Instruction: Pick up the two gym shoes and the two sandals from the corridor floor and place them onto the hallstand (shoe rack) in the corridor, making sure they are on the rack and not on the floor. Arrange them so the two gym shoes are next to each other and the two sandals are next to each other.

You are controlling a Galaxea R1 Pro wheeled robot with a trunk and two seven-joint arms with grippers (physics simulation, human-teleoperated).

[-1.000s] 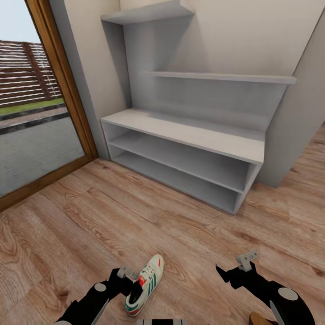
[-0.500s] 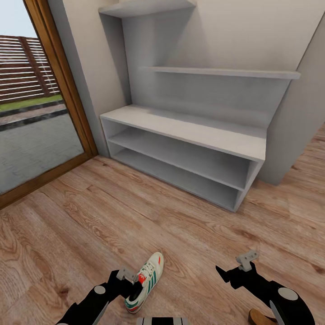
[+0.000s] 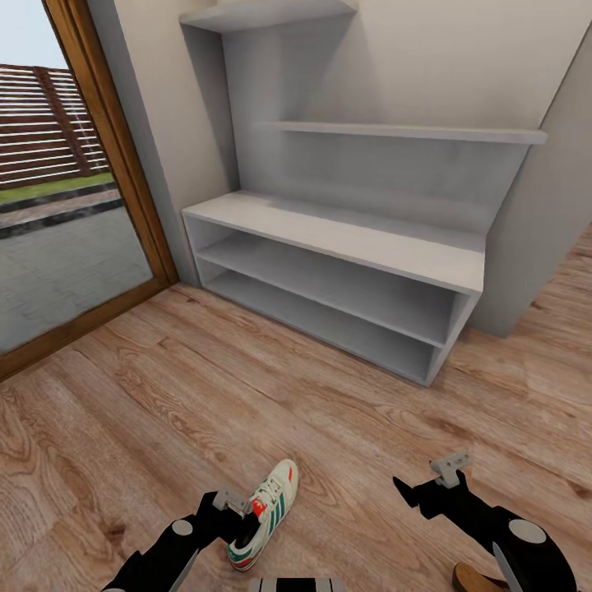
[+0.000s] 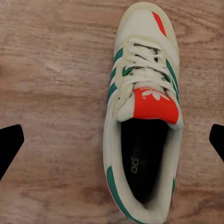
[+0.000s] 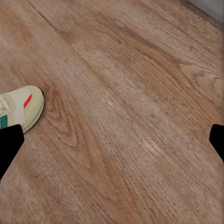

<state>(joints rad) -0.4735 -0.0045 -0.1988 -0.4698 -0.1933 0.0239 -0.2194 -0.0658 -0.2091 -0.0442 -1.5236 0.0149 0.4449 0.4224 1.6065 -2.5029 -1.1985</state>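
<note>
Hovering the left gripper [image 4: 112, 140] spread wide over a sneaker [image 3: 263, 516] lying on the floor [image 3: 247, 395], well short of the rack [image 3: 345, 238]. I'd pinch across the collar, not the laces. Right gripper [image 5: 112, 140] hangs open, empty. Left wrist view shows the shoe's opening and red tongue; head view shows the rack.

Grainy knotted wood-plank floor [image 3: 345, 427], matt pale grey hallstand [image 3: 345, 238], cream leather-look gym shoe [image 4: 142, 112] with cloth laces
</note>
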